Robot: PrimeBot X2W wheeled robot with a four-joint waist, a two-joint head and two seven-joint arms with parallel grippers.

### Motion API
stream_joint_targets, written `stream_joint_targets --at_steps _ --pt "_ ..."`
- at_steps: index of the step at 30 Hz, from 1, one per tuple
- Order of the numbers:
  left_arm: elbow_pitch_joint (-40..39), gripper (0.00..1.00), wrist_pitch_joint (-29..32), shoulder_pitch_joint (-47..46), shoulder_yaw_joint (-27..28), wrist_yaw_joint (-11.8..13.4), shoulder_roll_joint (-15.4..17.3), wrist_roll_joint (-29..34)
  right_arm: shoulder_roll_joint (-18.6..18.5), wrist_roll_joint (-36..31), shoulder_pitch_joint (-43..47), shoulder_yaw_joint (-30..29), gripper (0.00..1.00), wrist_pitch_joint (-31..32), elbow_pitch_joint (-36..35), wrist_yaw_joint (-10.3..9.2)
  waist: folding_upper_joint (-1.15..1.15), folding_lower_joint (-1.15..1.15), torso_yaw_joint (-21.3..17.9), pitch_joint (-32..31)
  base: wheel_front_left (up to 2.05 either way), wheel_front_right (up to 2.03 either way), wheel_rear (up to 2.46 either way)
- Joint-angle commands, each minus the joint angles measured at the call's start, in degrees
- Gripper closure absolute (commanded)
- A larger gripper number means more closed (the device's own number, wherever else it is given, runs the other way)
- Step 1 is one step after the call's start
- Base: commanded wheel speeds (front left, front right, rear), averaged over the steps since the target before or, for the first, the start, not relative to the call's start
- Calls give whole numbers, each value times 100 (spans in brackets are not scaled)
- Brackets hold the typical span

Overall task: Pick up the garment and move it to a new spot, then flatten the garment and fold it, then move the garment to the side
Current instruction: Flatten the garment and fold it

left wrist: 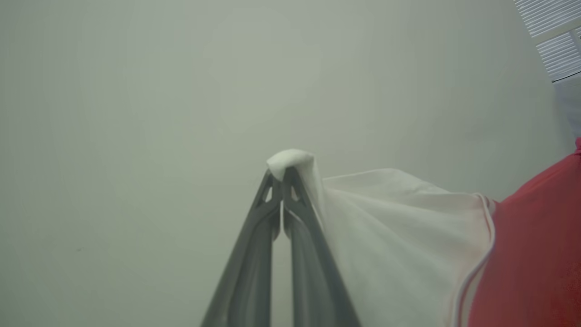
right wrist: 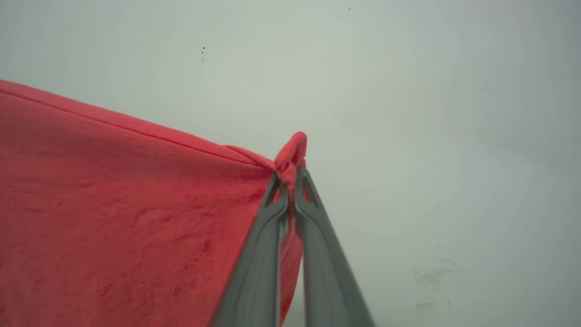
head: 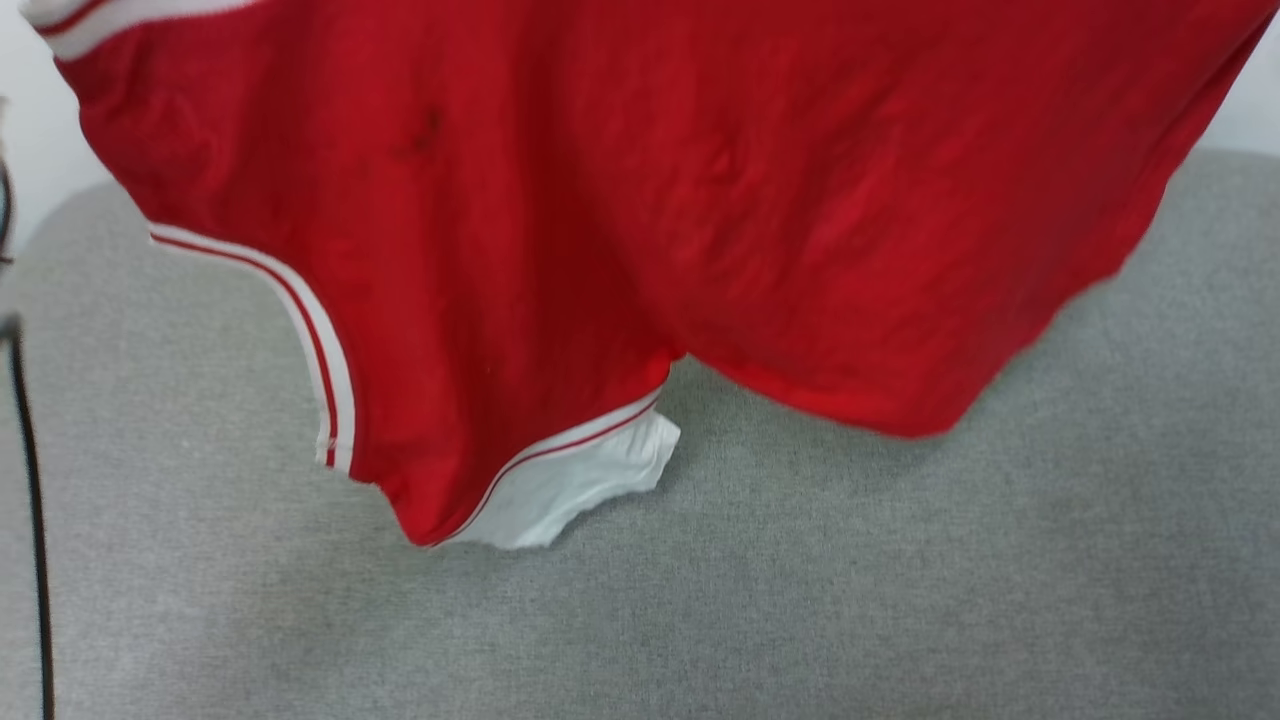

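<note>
- The left tool (left wrist: 282, 175) rises from the bottom edge, its two long grey fingers (left wrist: 254, 254) meeting at the tips.
- The tips are pinched on a small fold of white cloth, which pokes up just above them.
- That fold belongs to the white sleeve (left wrist: 399, 227) of the garment (left wrist: 535, 254), which drapes down to the right of the fingers.
- A striped trim (left wrist: 488, 227) borders the sleeve where it meets the red body at the right edge.
- Behind is a plain pale wall (left wrist: 136, 113).
- A slatted panel (left wrist: 556, 41) sits in the top right corner.

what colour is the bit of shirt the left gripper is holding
White: it's the sleeve, edged with red-white trim. Shows best in the left wrist view.
</note>
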Motion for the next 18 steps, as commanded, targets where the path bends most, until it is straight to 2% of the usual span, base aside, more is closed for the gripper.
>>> stream_joint_targets --at_steps 1,6,11,14,18 --pt "139 100 74 -247 -1 -123 34 29 41 -72 -209 -50 100 -11 -1 -5 0 0 -37 254 0 0 0" --pt "561 100 149 -923 53 -446 114 96 119 -198 -728 -167 100 15 145 -6 0 0 -51 795 0 0 0" --pt "1150 100 300 -1801 -81 -898 69 256 169 -484 -1499 -298 100 -12 425 -7 0 0 -25 1397 0 0 0" --pt "1640 100 378 -2407 -222 -1197 -40 429 250 -693 -2059 -293 100 -112 709 -7 0 0 -26 1759 0 0 0" --pt "2423 100 414 -3448 -422 -1587 -246 800 120 -967 -2824 -52 100 -352 1284 -8 0 0 -32 2224 0 0 0"
